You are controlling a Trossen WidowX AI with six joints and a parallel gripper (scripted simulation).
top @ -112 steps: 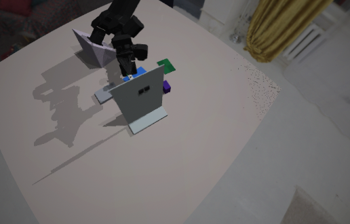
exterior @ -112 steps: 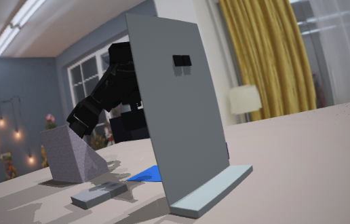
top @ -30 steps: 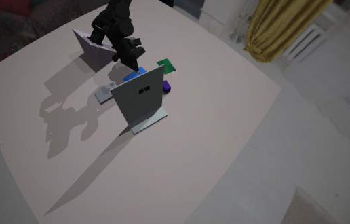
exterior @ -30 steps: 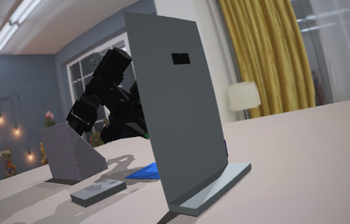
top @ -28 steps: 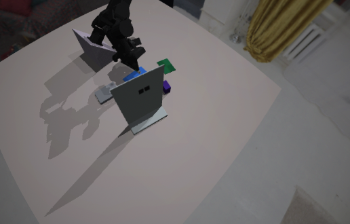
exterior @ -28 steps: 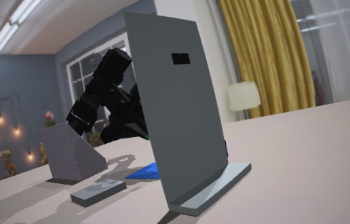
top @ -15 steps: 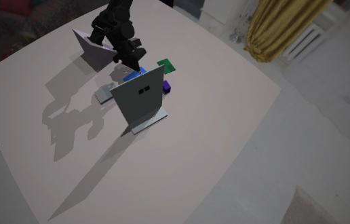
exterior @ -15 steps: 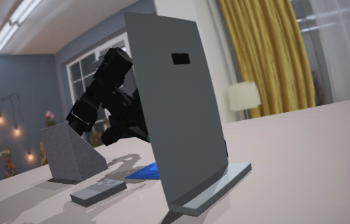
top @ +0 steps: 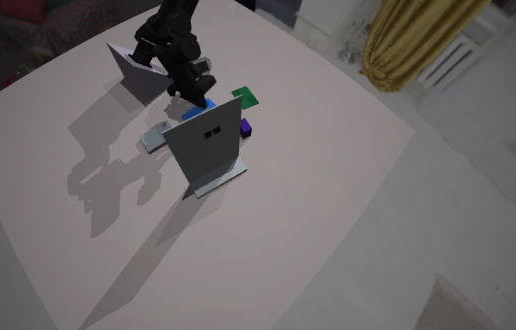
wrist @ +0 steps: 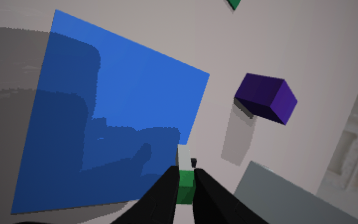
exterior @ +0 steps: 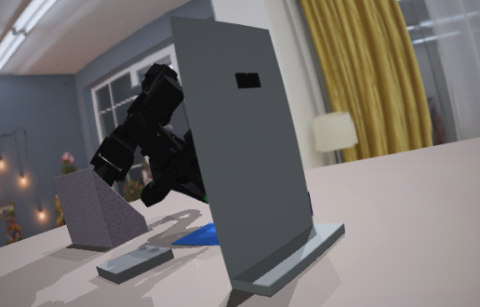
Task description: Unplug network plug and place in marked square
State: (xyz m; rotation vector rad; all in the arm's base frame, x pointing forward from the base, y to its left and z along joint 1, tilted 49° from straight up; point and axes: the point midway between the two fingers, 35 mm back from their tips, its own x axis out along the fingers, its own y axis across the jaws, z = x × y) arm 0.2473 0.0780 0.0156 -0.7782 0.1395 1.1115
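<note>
The plug (wrist: 184, 157), pale with a green rear part, is between the fingertips of my gripper (wrist: 185, 174) (top: 204, 105), which is shut on it. In the wrist view the plug shows over the lower right edge of the flat blue square (wrist: 145, 82) (top: 194, 113) (exterior: 198, 236); its height above the table is hard to tell. The upright grey panel (top: 210, 155) (exterior: 246, 163) (wrist: 285, 197) stands close by and hides much of the hand in the exterior view. Its through holes (top: 208, 135) (exterior: 247, 80) show dark from the back.
A purple block (top: 246, 129) (wrist: 284, 100) stands beside the panel. A green flat patch (top: 246, 98) (wrist: 234, 4) lies beyond the blue square. A low grey block (top: 152, 140) (exterior: 135, 265) lies near the panel. A grey-purple wedge (top: 146, 85) (exterior: 86, 209) stands by the arm's base.
</note>
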